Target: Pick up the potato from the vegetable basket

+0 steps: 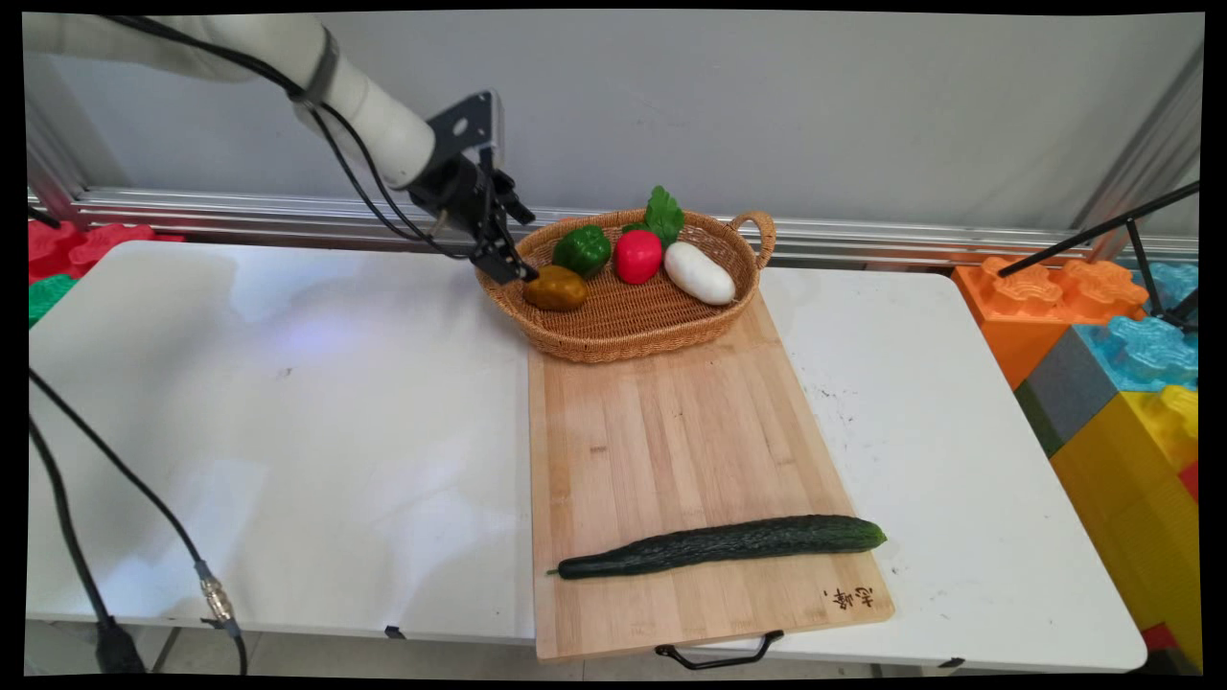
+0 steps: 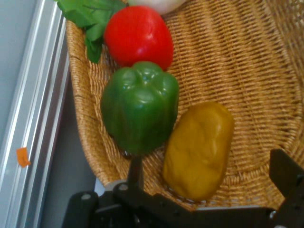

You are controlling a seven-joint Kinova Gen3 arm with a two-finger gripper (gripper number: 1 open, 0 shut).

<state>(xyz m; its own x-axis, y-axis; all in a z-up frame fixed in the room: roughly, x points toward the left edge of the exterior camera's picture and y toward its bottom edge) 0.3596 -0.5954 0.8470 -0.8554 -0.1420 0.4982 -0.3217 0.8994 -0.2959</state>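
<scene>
As hand gapes around one potato | basket: one pepper, one cucumber outside

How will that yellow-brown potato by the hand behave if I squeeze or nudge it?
The yellow-brown potato looks glossy and rounded, so it may slip between the fingers. Lying on its side on the basket weave, it could roll toward the green pepper beside it. It is probably a light, stiff toy, though that is uncertain.

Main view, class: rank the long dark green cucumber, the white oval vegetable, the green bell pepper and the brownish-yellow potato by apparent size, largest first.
1. Long dark green cucumber, though it lies nearest the camera.
2. White oval vegetable.
3. Green bell pepper and brownish-yellow potato: too alike to rank.
</scene>
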